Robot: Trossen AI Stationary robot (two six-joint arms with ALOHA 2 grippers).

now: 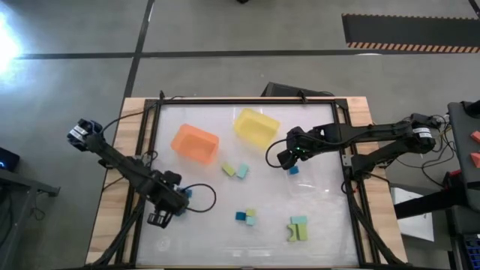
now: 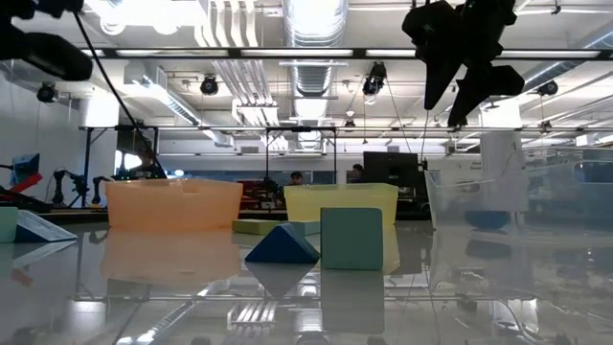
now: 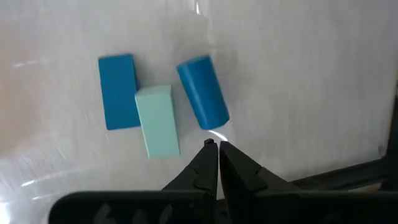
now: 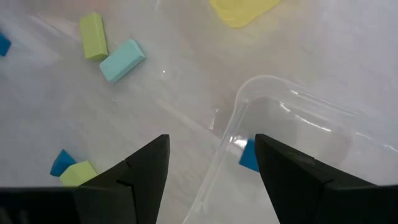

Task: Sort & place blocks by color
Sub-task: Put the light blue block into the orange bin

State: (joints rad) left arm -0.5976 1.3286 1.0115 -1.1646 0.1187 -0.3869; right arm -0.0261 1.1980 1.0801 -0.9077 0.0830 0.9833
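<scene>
**A:** Over the clear tray [image 4: 292,134], what is the right gripper [image 4: 211,165] doing?

**B:** It hangs above the tray's near rim, jaws partly open and empty. One blue block [image 4: 249,155] lies inside the tray.

**A:** And the left gripper [image 3: 213,149]?

**B:** Low over the bench [image 1: 217,225] at its left front, jaws pressed together, holding nothing. Just past its tips lie three blocks: a blue cylinder [image 3: 203,92], a mint bar [image 3: 158,121] and a blue bar [image 3: 118,91], the mint one touching the blue bar.

**A:** Where are the other blocks?

**B:** Loose on the bench. A yellow-green block [image 4: 93,36] and a mint block [image 4: 122,60] lie near the orange bin [image 1: 196,142]; the yellow bin [image 1: 255,125] stands beside it. A blue, green and mint trio [image 1: 245,216] sits mid-bench, and a mint block and two green ones lie toward the right front.
</scene>
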